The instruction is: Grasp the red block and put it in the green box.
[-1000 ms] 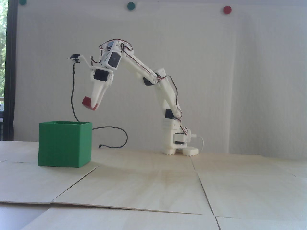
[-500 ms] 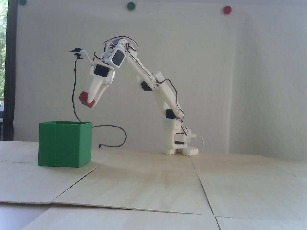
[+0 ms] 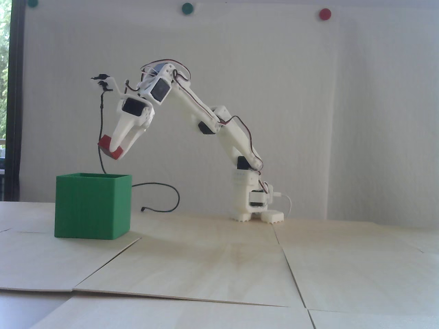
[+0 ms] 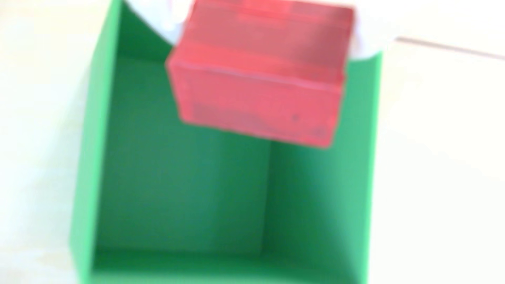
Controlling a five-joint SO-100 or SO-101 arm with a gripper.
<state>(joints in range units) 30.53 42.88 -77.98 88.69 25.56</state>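
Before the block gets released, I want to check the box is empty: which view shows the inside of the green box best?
The wrist view: it looks straight down into the green box, showing its walls and bare floor, though blurred and partly covered by the red block. The fixed view shows only the green box's outer walls and rim.

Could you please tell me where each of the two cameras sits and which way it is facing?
Fixed view: low, near table height, side-on toward the white wall; it shows the whole arm, the gripper shut on the red block and the green box.
Wrist view: rides above the gripper, looking down into the green box past the red block; only blurred white finger edges show at the top.
Shared: the block, held above the box's open top.
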